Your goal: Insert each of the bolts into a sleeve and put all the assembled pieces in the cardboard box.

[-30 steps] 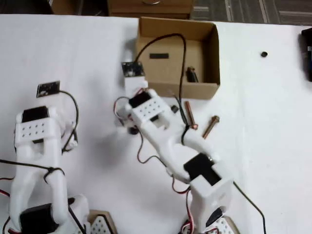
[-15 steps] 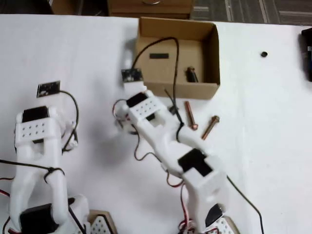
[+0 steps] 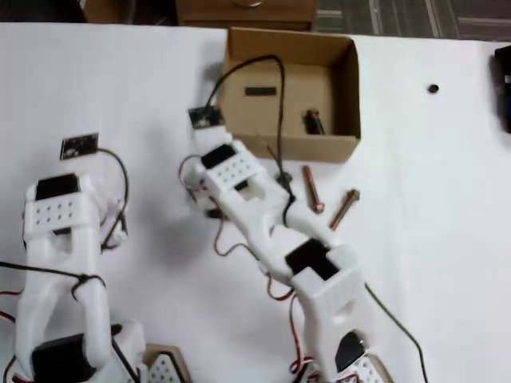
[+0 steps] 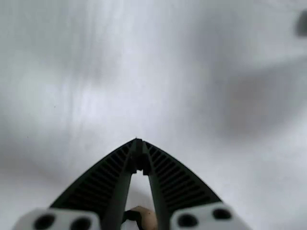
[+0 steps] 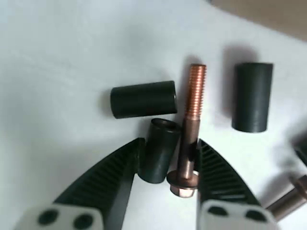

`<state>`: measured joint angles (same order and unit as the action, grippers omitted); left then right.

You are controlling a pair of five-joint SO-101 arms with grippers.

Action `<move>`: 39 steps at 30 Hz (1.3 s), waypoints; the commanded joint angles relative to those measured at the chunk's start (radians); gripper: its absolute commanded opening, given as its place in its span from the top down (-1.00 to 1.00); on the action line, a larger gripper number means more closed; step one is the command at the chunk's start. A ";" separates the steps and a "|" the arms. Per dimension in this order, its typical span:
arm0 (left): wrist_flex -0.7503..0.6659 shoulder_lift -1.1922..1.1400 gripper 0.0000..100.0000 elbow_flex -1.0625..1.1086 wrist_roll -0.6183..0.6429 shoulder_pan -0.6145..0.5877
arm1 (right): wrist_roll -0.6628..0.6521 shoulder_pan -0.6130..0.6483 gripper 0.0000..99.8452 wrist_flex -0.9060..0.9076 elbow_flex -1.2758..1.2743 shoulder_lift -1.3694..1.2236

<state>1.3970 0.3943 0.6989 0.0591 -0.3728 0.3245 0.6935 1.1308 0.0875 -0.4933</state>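
Note:
In the right wrist view my right gripper (image 5: 169,142) stands open over the white table, with a black sleeve (image 5: 159,151) and a copper bolt (image 5: 190,122) lying side by side between its fingers. Two more black sleeves (image 5: 144,99) (image 5: 253,96) lie just beyond them, and another bolt's head (image 5: 290,201) is off to one side. The high view has the right arm (image 3: 231,171) left of two bolts (image 3: 311,189) (image 3: 345,207), in front of the cardboard box (image 3: 291,148), which holds one dark piece (image 3: 313,122). My left gripper (image 4: 138,143) is shut, empty, above bare table.
The left arm (image 3: 60,211) stands at the table's left side, apart from the parts. A small black object (image 3: 432,88) lies at the far right, and a dark item (image 3: 503,76) sits at the right edge. The box corner (image 5: 268,9) is close to the sleeves.
The right arm has shifted left and slightly away from the bolts on the table. The left arm has not moved.

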 commanded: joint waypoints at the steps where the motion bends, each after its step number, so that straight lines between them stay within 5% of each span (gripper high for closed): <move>1: 0.008 0.002 0.96 -0.002 -0.009 -0.003 | -0.012 -0.015 0.54 0.007 0.038 0.071; 6: 0.008 0.002 0.96 -0.002 -0.009 -0.003 | -0.012 0.004 0.39 0.053 0.054 0.085; 39: 0.021 0.002 0.96 -0.002 -0.009 -0.002 | -0.012 0.124 0.40 0.102 0.129 -0.005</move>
<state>1.4093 0.3943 0.6989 0.0545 -0.3728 0.3184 0.7979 1.2352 0.1703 -0.5040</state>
